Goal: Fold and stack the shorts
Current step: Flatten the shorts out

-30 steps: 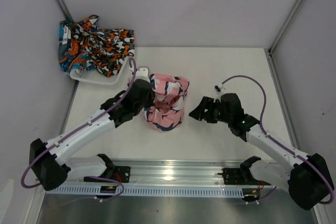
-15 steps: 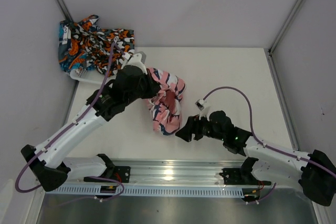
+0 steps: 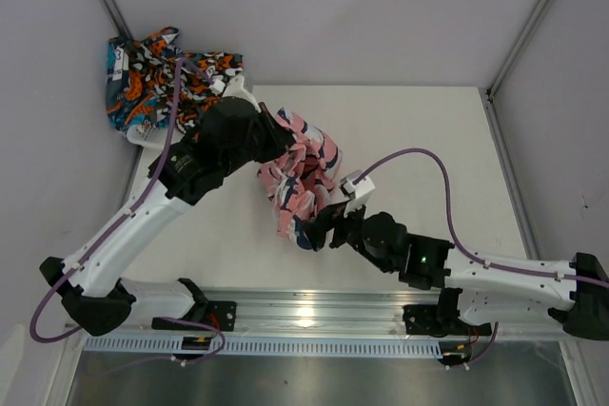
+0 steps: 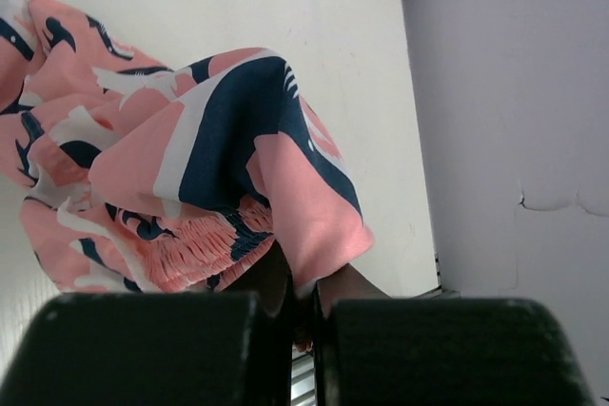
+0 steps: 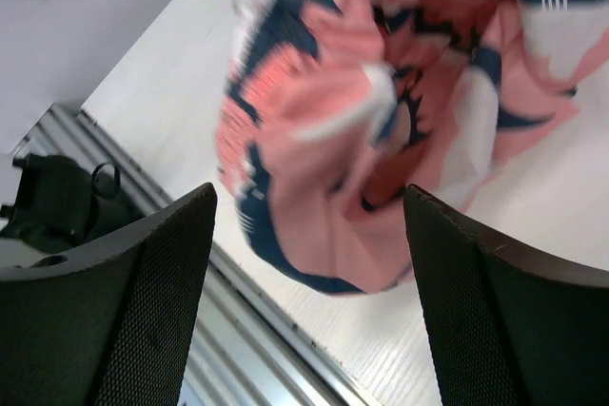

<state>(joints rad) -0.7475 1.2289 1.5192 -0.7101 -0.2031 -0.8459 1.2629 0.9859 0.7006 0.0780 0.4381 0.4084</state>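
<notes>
Fabric is hanging from the left gripper [image 3: 274, 136], whose two black fingers [image 4: 152, 349] are pressing together on a fold of the soft pink fabric shorts printed with navy and white shapes [image 3: 303, 170]. In the left wrist view the pinched edge is sitting right at the fingertips, beside a band of gathered elastic. The rest of the garment is draping away below and ahead of that gripper onto the white table [image 3: 419, 140].

The right gripper [image 3: 320, 225] is reaching in at the lower end of the pink fabric shorts. Its mesh-textured black fingers [image 5: 143, 311] are standing wide apart, with the bunched pink and navy cloth just ahead of the gap between them. Whether the pads are touching the cloth cannot be told, as the right wrist view is blurred.

Behind the left gripper, at the table's far corner, the black shorts with orange and white blotches [image 3: 205, 78] and the teal-navy shorts with orange and white graphics [image 3: 133, 92] are lying heaped over a white plastic mesh basket [image 3: 157, 140]. A small white tag [image 3: 118, 64] is showing on the teal-navy pair, its print too small to read.
</notes>
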